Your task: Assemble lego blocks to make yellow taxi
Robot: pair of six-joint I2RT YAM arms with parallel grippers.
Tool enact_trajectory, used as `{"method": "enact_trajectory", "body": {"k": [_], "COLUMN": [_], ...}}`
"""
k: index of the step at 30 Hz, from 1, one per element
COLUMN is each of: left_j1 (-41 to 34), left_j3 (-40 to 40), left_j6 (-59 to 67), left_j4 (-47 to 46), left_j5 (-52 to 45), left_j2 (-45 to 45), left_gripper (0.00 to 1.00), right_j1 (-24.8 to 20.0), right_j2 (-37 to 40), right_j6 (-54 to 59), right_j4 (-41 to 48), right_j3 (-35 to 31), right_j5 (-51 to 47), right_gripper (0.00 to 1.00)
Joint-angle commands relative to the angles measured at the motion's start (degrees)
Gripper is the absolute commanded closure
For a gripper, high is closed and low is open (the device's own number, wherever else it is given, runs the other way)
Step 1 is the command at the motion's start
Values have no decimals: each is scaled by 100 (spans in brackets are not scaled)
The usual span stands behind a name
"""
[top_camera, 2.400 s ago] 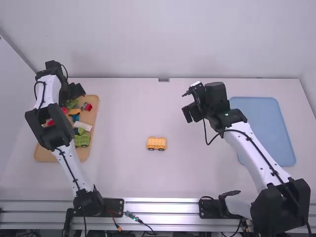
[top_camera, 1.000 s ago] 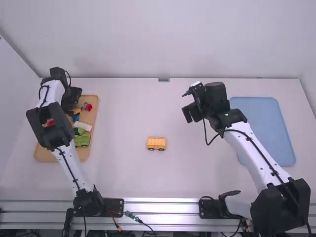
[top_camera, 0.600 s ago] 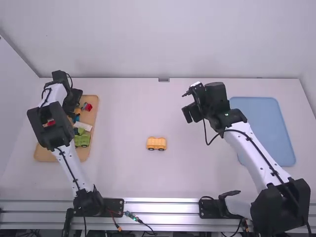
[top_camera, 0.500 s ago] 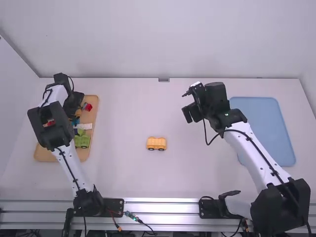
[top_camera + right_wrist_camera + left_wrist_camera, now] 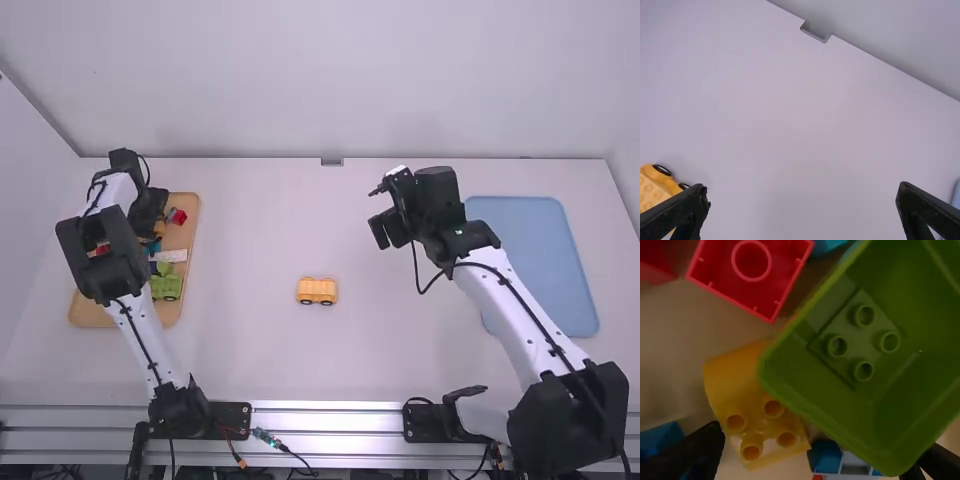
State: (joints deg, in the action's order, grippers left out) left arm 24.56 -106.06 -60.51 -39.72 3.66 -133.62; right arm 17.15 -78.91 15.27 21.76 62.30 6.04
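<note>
My left gripper [image 5: 150, 215] is low over the far part of the wooden tray [image 5: 92, 315]. In the left wrist view the left gripper [image 5: 815, 457] is open above a yellow curved block [image 5: 732, 377] with studs, partly covered by a big green hollow piece [image 5: 840, 405]. The right finger overlaps the green piece's edge. A yellow wheeled base [image 5: 317, 290] stands upright mid-table. My right gripper [image 5: 385, 228] hangs beyond it to the right; in the right wrist view the right gripper [image 5: 804, 207] is open and holds nothing.
Around the yellow block lie a red block [image 5: 752, 275] and blue pieces [image 5: 662, 440]. A white block [image 5: 172, 256] and a green wheeled piece [image 5: 166, 285] rest in the nearer tray half. On the right lies a blue tray [image 5: 540, 260].
The left gripper has come nearer the camera and lower into the tray's blocks. The white block and the green wheeled piece have turned slightly. The right arm and yellow base have kept still.
</note>
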Motion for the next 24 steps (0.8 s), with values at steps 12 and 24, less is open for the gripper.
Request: {"method": "enact_trajectory", "body": {"k": [12, 24], "left_j1": [20, 20], "left_j3": [39, 39], "left_j6": [-227, -459], "left_j4": [-280, -352], "left_j5": [293, 293], "left_j2": [-25, -23], "left_gripper": [16, 51], "right_j1": [15, 15], "right_j2": [-2, -2], "right_j6": [-4, -2], "right_j4": [162, 149], "right_j3": [63, 63], "right_j5": [7, 9], "right_gripper": [1, 1]}}
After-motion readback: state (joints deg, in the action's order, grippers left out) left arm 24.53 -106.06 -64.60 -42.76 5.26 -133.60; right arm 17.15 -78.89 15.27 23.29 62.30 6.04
